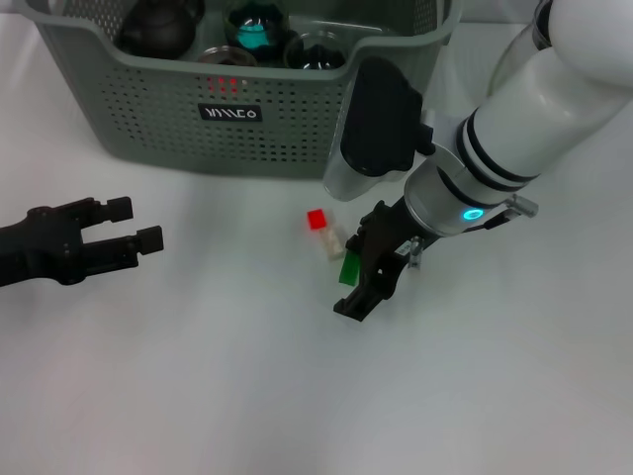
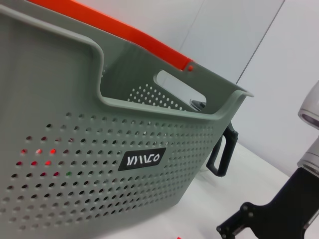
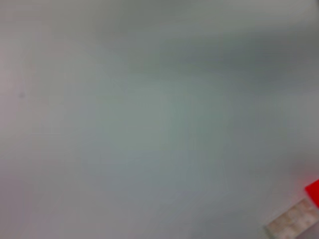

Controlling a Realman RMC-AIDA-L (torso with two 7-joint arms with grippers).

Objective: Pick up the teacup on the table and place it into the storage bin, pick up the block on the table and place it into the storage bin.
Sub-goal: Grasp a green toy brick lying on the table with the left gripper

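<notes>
Head view: the right gripper (image 1: 358, 282) is low over the table (image 1: 198, 376), fingers open at a green block (image 1: 349, 269). Just beside it, toward the basket, lie a beige block (image 1: 333, 240) and a red block (image 1: 316, 219). The basket (image 1: 257, 119) stands beyond them. The left gripper (image 1: 124, 235) hangs off to the side, fingers spread.

Left wrist view: the basket (image 2: 99, 159) fills the view, the right gripper (image 2: 249, 221) low to its right.

Right wrist view: the red block (image 3: 314, 191) touches the beige block (image 3: 294, 221) on bare table
</notes>
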